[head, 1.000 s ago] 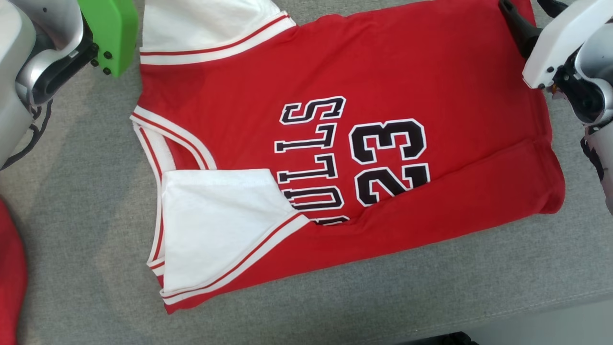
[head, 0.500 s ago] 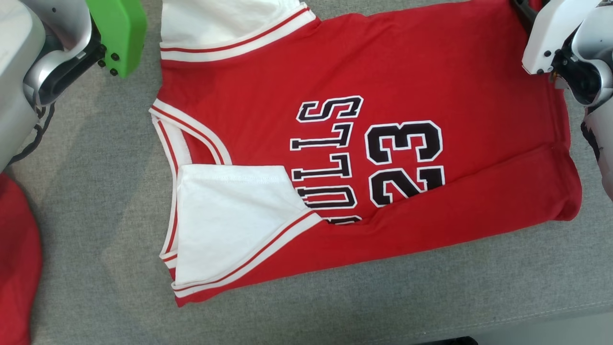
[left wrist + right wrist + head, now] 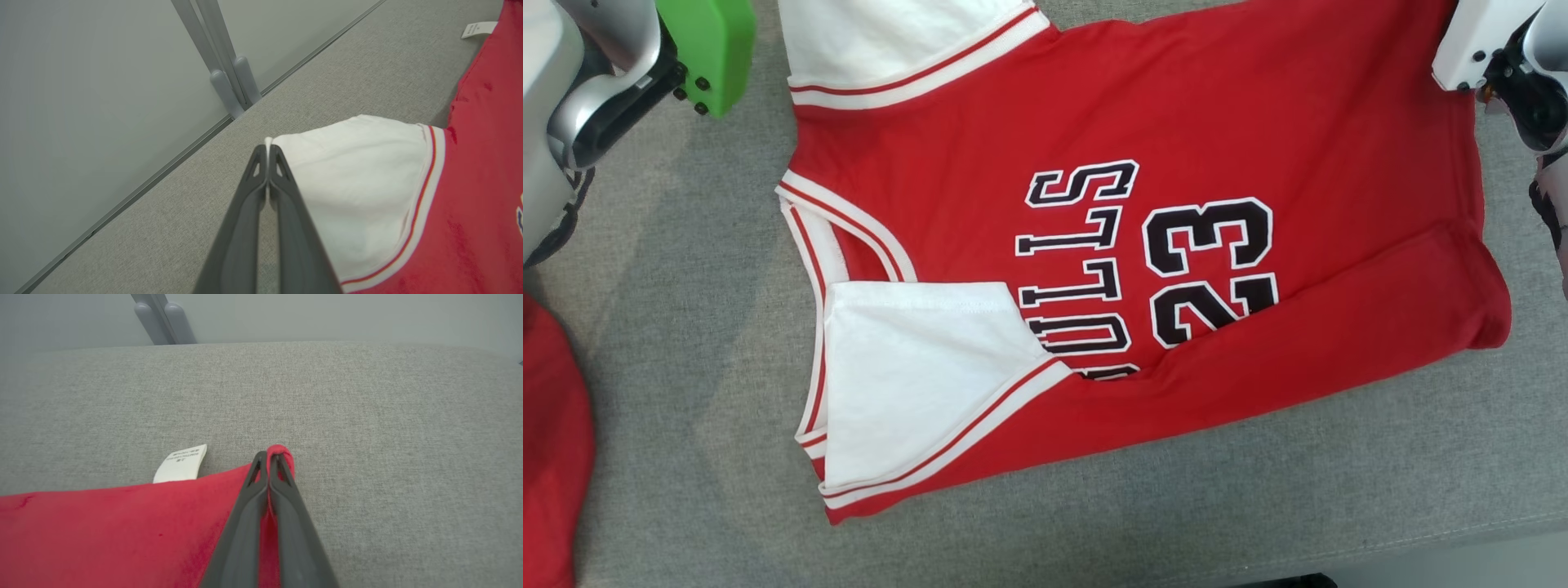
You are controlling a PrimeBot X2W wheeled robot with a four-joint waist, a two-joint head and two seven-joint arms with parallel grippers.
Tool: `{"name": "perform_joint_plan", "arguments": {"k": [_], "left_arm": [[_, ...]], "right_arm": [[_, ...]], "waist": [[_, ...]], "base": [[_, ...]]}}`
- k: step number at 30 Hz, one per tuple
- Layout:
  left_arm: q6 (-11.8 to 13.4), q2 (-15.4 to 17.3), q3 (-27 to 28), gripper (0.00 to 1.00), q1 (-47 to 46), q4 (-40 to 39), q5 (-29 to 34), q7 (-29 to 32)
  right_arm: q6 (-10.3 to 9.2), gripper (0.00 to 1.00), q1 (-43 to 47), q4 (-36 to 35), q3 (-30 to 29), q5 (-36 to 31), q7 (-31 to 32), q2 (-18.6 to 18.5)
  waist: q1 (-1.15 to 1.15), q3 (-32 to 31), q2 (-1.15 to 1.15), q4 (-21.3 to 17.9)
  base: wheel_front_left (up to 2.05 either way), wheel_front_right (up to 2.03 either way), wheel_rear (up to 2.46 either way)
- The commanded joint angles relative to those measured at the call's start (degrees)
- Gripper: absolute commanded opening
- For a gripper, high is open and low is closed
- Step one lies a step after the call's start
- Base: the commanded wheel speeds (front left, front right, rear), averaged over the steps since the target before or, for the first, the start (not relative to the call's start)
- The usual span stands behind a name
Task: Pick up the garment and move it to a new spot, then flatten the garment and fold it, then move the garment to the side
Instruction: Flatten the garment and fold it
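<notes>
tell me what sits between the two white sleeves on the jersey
Head view: between the far white sleeve and the near white sleeve lie the jersey's red chest and its striped neckline.

The red jersey (image 3: pixel 1176 106), white-sleeved, black 23 facing up, lies flat before me on the grey table (image 3: pixel 686 327), near edge folded over.

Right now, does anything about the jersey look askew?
Yes. The jersey's near fold runs slantwise, not parallel to the far edge, and covers part of the lettering. A white label pokes out past the far edge.
</notes>
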Motion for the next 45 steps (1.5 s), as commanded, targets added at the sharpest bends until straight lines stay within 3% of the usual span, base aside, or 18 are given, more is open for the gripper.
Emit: {"name": "perform_joint_plan", "arguments": {"k": [1, 7, 13, 23, 34, 39, 45], "left_arm": [[-0.11, 0.29, 0.36, 0.0, -1.27, 0.63, 0.88, -1.58], [1.05, -0.76, 2.69, 0.0, -2.11, 3.76, 2.4, -10.35], [0.64, -2.0, 5.2, 0.0, 2.15, 4.37, -2.22, -14.66], [1.14, 2.15, 6.7, 0.0, 13.35, -4.44, -9.39, -18.74], [7.14, 8.64, 6.18, 0.0, 31.32, -21.22, -12.61, -22.6], [10.1, 9.71, 6.76, 0.0, 37.61, -26.85, -12.68, -23.25], [11.96, 9.49, 5.88, 0.0, 42.16, -28.93, -11.11, -23.46]], "right_arm": [[0.0, 0.0, -0.82, 0.17, -0.59, 0.52, -1.23, -0.07], [-0.01, 0.0, -0.36, -0.35, -2.76, 4.44, -4.45, -1.13], [0.0, 0.0, 4.35, -3.03, -3.88, 11.24, -5.96, -3.29], [0.0, 0.0, 15.73, -10.08, -3.28, 18.06, -8.32, -7.08], [0.0, 0.0, 28.49, -15.27, -4.2, 19.59, -10.59, -10.69], [0.0, 0.0, 32.54, -17.21, -5.08, 19.08, -10.69, -10.68], [0.0, 0.0, 36.04, -18.52, -6.65, 18.77, -10.0, -10.04]], "waist": [[0.0, -0.12, 0.0, 0.12], [0.0, -1.18, 0.0, 1.06], [0.0, -3.51, 0.0, 2.84], [0.0, -7.44, 0.0, 5.51], [0.0, -10.77, 0.0, 7.04], [0.0, -11.2, 0.0, 7.22], [0.0, -11.35, 0.0, 7.28]], "base": [[0.0, 0.0, 0.0], [0.0, 0.0, 0.0], [0.0, 0.0, 0.0], [0.0, 0.0, 0.0], [0.0, 0.0, 0.0], [0.0, 0.0, 0.0], [0.0, 0.0, 0.0]]}}
